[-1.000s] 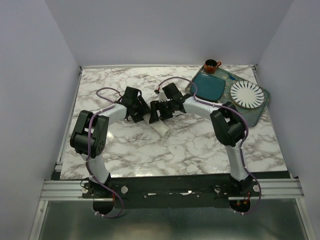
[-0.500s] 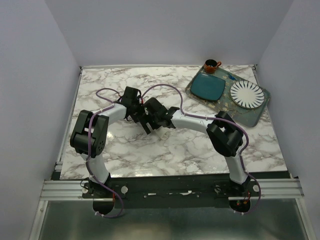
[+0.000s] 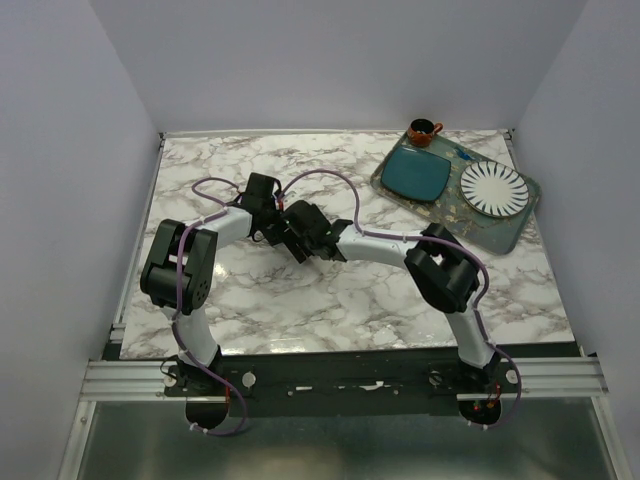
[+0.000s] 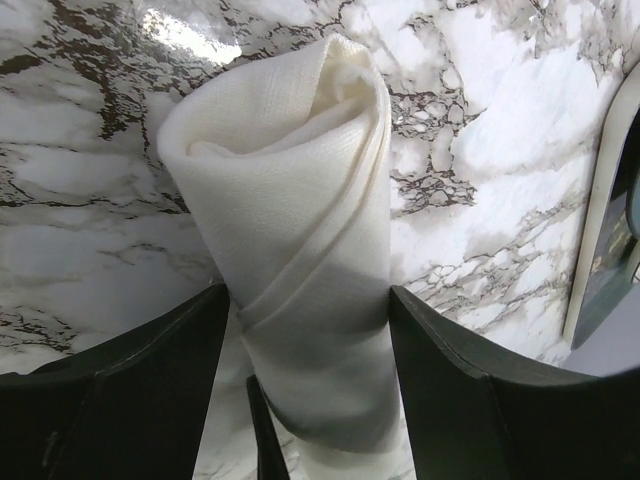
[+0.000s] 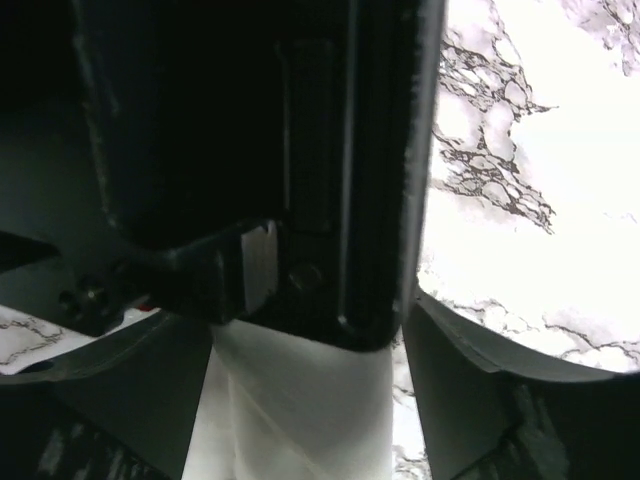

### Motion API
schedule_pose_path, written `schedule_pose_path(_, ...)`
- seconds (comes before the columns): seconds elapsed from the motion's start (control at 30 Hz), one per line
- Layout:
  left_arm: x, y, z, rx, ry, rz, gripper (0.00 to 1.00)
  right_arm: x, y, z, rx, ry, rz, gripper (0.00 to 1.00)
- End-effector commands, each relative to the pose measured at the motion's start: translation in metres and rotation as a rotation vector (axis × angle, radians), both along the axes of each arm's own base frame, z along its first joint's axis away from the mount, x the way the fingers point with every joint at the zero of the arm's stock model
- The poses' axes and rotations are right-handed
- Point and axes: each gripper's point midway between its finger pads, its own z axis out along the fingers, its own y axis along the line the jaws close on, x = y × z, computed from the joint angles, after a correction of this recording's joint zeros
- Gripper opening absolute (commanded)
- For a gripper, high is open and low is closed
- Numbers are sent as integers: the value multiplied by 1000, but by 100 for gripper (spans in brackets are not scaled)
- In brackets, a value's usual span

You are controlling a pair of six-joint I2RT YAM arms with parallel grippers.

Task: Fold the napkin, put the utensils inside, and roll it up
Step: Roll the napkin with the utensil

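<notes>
The napkin (image 4: 290, 200) is a cream cloth rolled into a thick tube, lying on the marble table. In the left wrist view my left gripper (image 4: 308, 300) is open around the roll, which fills the gap and touches both fingers. My right gripper (image 5: 305, 360) straddles the same napkin (image 5: 300, 410) from the other end, open, with a sliver of marble showing beside its right finger (image 5: 480, 400). The left gripper's black body fills the upper part of that view. From above, the left gripper (image 3: 272, 222) and right gripper (image 3: 300, 238) meet and hide the roll. The utensils are hidden.
A glass tray (image 3: 515, 228) at the back right holds a teal square plate (image 3: 418, 172) and a white ribbed plate (image 3: 493, 188). A small brown cup (image 3: 422, 131) stands behind it. The tray's edge (image 4: 600, 230) shows in the left wrist view.
My right gripper has turned in place over the roll, which showed white beside the grippers a second ago and is now covered. The left arm has stayed put.
</notes>
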Motion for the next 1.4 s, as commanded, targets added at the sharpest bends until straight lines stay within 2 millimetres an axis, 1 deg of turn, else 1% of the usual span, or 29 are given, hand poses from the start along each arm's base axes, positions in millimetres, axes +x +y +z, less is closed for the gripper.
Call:
schedule_pose_path(0.0, -9, 6, -13, 8, 62, 0, 76, -2, 4, -13, 9, 4, -14, 73)
schedule_pose_path(0.07, -7, 7, -12, 9, 59, 2, 77, -3, 4, -16, 20, 22, -15, 70)
schedule_pose_path(0.1, -7, 9, -11, 11, 56, 1, 77, -3, 3, -16, 29, 29, -21, 66)
schedule_pose_path(0.2, -5, 9, -10, 10, 51, -1, 77, -1, 1, -17, 51, 49, -32, 63)
schedule_pose_path(0.37, -5, 9, -10, 9, 51, -3, 77, 3, -4, -20, 59, 67, -41, 60)
schedule_pose_path(0.4, -5, 12, -10, 21, 51, 3, 79, 2, -3, -18, 62, 67, -33, 61)
schedule_pose_path(0.43, -5, 15, -10, 36, 49, 2, 79, 1, -3, -20, 59, 74, -24, 65)
schedule_pose_path(0.53, 0, 26, -2, 78, 26, 13, 81, -2, -3, -21, 62, 87, -11, 77)
schedule_pose_path(0.63, 4, 33, 7, 96, 1, 11, 82, -5, -2, -18, 69, 89, 2, 83)
schedule_pose_path(0.77, 5, 35, 17, 97, -21, 6, 84, -7, 0, -13, 87, 98, 16, 87)
schedule_pose_path(0.8, 4, 34, 19, 95, -22, 2, 85, -6, 2, -9, 99, 95, 18, 88)
schedule_pose_path(0.9, 3, 36, 22, 94, -28, 0, 86, -9, 6, -4, 129, 115, 28, 91)
schedule_pose_path(0.93, 4, 39, 23, 96, -32, 3, 86, -12, 8, -1, 146, 126, 39, 92)
schedule_pose_path(1.03, 4, 43, 29, 82, -44, 9, 87, -11, 9, 9, 174, 132, 43, 94)
schedule_pose_path(1.07, 5, 43, 33, 78, -54, 7, 87, -10, 10, 17, 193, 130, 47, 95)
schedule_pose_path(1.13, 6, 44, 38, 64, -59, 1, 87, -10, 9, 23, 202, 137, 46, 97)
schedule_pose_path(1.17, 6, 44, 45, 58, -73, 1, 87, -10, 11, 33, 222, 133, 52, 97)
schedule_pose_path(1.2, 6, 47, 48, 58, -76, 4, 87, -11, 10, 36, 225, 144, 50, 98)
schedule_pose_path(1.23, 5, 48, 51, 58, -80, 1, 88, -11, 10, 43, 236, 145, 52, 99)
schedule_pose_path(1.27, 4, 51, 58, 61, -100, 0, 88, -12, 10, 49, 251, 157, 61, 100)
schedule_pose_path(1.3, 2, 54, 61, 66, -106, 2, 88, -12, 10, 60, 265, 165, 65, 100)
schedule_pose_path(1.37, -2, 64, 68, 77, -122, 19, 88, -11, 9, 67, 283, 192, 67, 100)
